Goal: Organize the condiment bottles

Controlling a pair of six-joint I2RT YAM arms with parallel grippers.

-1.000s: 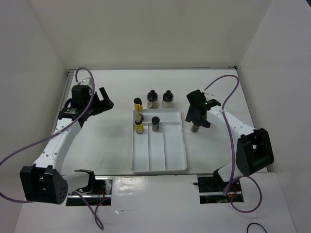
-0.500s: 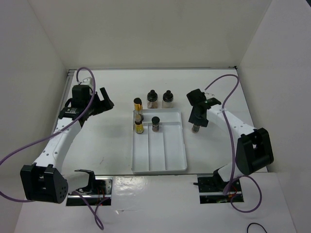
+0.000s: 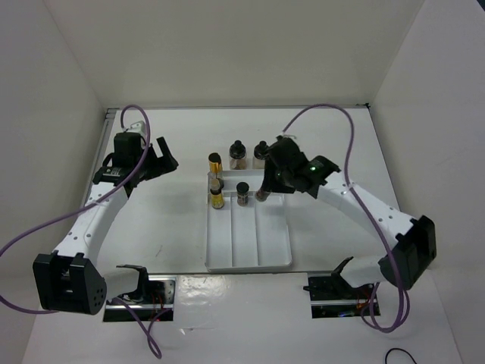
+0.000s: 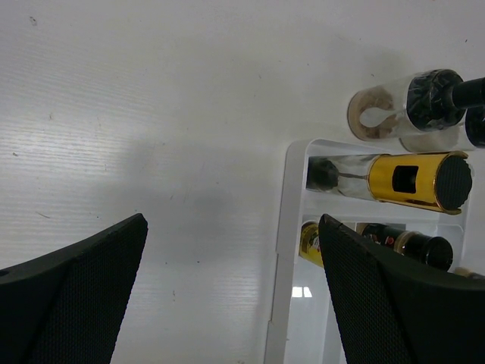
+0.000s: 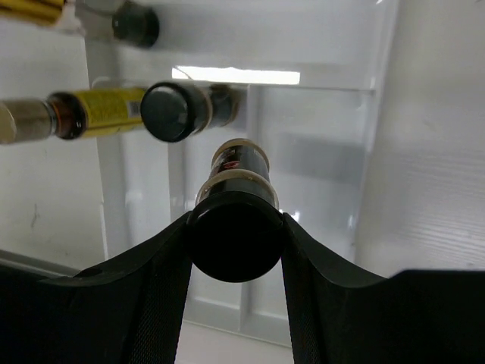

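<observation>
A brown-filled jar [image 5: 241,163] is pinched at its cap by the right gripper's [image 5: 236,227] jaws above the tray's [image 3: 261,239] 12 o'clock end. The left gripper's [image 4: 231,227] jaws are spread, at the tray's 10 o'clock.

Two dark fingers [image 4: 72,303] stand wide apart over the white tabletop [image 4: 151,114]. At right is a white tray's rounded corner [image 4: 285,220], with a gold-labelled bottle [image 4: 409,180] by it, a pale jar [image 4: 394,110] beyond, and a dark-capped bottle [image 4: 413,244] below.

White table [image 3: 167,220]: sectioned tray [image 3: 250,262], two jars [image 3: 237,155] behind.
</observation>
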